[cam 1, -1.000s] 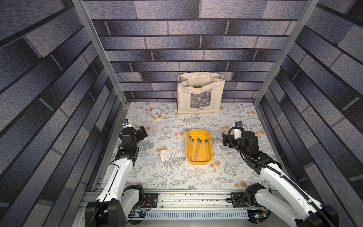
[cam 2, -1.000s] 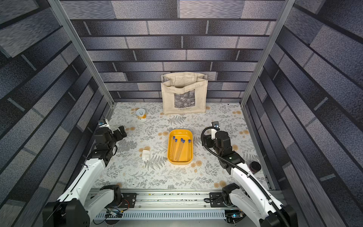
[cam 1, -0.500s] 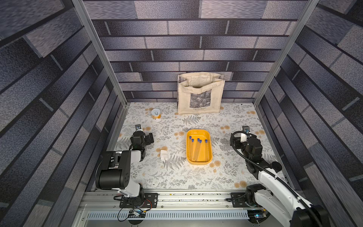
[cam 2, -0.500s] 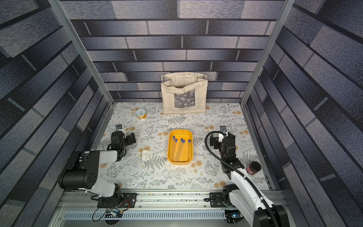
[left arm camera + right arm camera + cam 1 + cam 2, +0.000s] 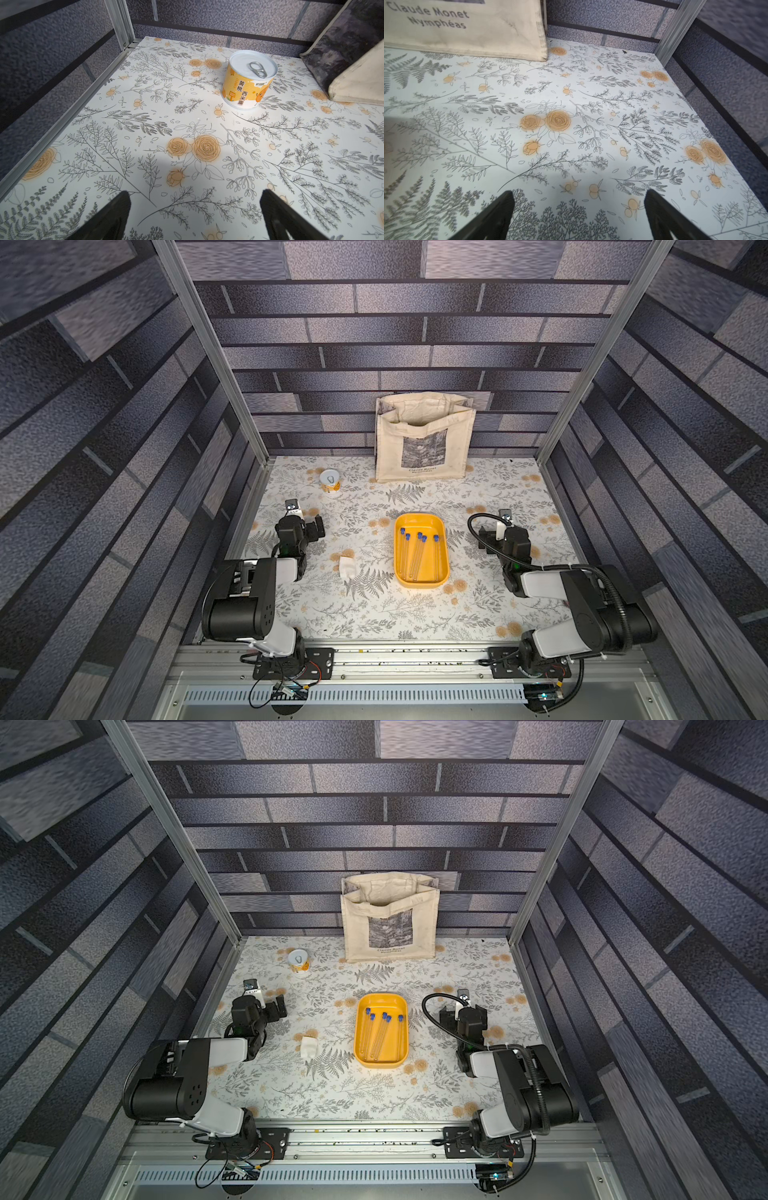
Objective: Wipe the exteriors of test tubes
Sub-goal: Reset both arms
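Several clear test tubes [image 5: 418, 558] with blue caps lie side by side in a yellow tray [image 5: 420, 517] at mid-table, seen in both top views, tubes [image 5: 380, 1038] in tray [image 5: 383, 996]. A small white folded cloth [image 5: 347, 567] lies left of the tray. My left gripper [image 5: 306, 524] hangs low over the table's left side, open and empty, well left of the cloth. My right gripper [image 5: 493, 531] is right of the tray, open and empty. In the wrist views each gripper, left [image 5: 193, 194] and right [image 5: 578, 194], shows only bare patterned table between its fingers.
A yellow pull-tab can [image 5: 330, 481] stands at the back left, ahead of the left gripper, also as the can [image 5: 248, 81]. A cream tote bag [image 5: 424, 439] leans on the back wall, its corner [image 5: 467, 27] in the right wrist view. Metal frame rails edge the table.
Both arms have folded back and down, bringing the grippers lower. The jaws stayed open; tubes, tray and cloth have not moved.
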